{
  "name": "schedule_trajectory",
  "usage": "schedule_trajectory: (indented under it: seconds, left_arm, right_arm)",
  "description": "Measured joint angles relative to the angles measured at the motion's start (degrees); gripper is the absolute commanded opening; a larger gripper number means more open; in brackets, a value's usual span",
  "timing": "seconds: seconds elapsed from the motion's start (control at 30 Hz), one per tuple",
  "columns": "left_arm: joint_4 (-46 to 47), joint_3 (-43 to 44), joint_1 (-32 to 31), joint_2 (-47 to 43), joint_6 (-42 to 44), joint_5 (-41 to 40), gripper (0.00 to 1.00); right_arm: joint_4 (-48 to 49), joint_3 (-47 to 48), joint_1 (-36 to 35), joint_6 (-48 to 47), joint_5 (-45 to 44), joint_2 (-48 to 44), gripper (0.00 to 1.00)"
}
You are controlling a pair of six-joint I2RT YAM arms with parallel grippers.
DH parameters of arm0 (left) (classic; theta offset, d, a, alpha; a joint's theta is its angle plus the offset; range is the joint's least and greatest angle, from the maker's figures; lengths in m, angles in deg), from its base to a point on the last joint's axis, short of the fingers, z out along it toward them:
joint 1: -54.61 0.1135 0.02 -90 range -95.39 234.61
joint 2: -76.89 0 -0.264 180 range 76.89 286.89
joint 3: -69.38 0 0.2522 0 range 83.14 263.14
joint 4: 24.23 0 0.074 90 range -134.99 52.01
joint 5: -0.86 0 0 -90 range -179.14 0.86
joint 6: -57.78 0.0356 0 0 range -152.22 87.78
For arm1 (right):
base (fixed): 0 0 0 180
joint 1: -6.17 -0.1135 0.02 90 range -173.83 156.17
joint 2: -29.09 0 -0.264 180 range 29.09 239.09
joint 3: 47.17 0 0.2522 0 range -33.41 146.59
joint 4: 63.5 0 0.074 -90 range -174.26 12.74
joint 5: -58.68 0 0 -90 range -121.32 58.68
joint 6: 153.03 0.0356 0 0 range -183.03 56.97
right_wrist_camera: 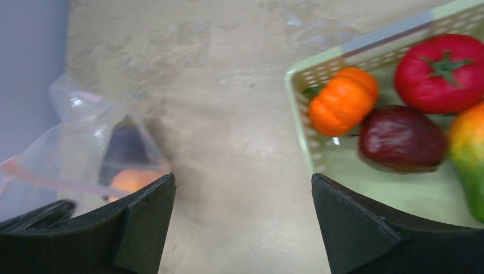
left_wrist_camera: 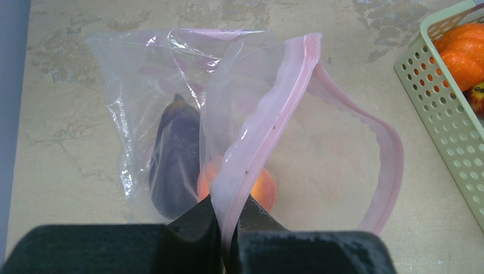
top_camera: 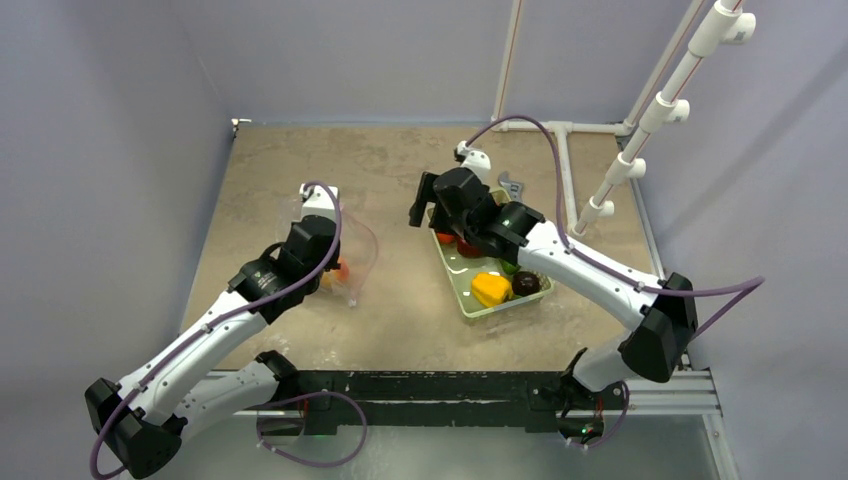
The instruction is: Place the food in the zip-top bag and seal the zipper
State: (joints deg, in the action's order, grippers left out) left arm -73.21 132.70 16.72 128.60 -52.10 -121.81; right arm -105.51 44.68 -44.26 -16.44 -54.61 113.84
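Observation:
My left gripper (left_wrist_camera: pixel 228 220) is shut on the pale pink zipper (left_wrist_camera: pixel 268 114) and holds the mouth of the clear zip-top bag (left_wrist_camera: pixel 142 74) open. A purple eggplant (left_wrist_camera: pixel 176 160) and a peach (left_wrist_camera: pixel 263 191) lie inside. The bag (top_camera: pixel 357 262) lies left of centre in the top view. My right gripper (right_wrist_camera: pixel 242 188) is open and empty above the table, just left of the light green basket (right_wrist_camera: pixel 299 114). That basket holds a small orange pumpkin (right_wrist_camera: pixel 341 103), a red tomato (right_wrist_camera: pixel 442 71), a dark plum (right_wrist_camera: pixel 402 140), a green piece (right_wrist_camera: pixel 471 160) and a yellow pepper (top_camera: pixel 490 288).
The basket (top_camera: pixel 470 303) stands right of centre. A white pipe frame (top_camera: pixel 640 140) rises at the back right. A small grey tool (top_camera: pixel 512 185) lies behind the basket. Grey walls close in the table at the left, back and right.

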Motion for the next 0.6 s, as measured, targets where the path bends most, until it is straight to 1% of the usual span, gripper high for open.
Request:
schedule_trajectory:
  seconds: [0.13,0.27,0.6]
  left_arm:
    - [-0.02,0.0,0.0,0.13,0.0,0.0,0.0]
    - [-0.02,0.0,0.0,0.15,0.0,-0.07,0.0]
    - [-0.02,0.0,0.0,0.15,0.0,-0.11,0.0]
  right_arm:
    - [-0.28,-2.36,3.69,-1.73,-1.6,0.11,0.86]
    - [-0.44,-3.37,6.56,-3.82,-2.78,1.51,0.85]
    - [2.89,-3.34,10.71,-8.9,-2.69,9.77,0.86]
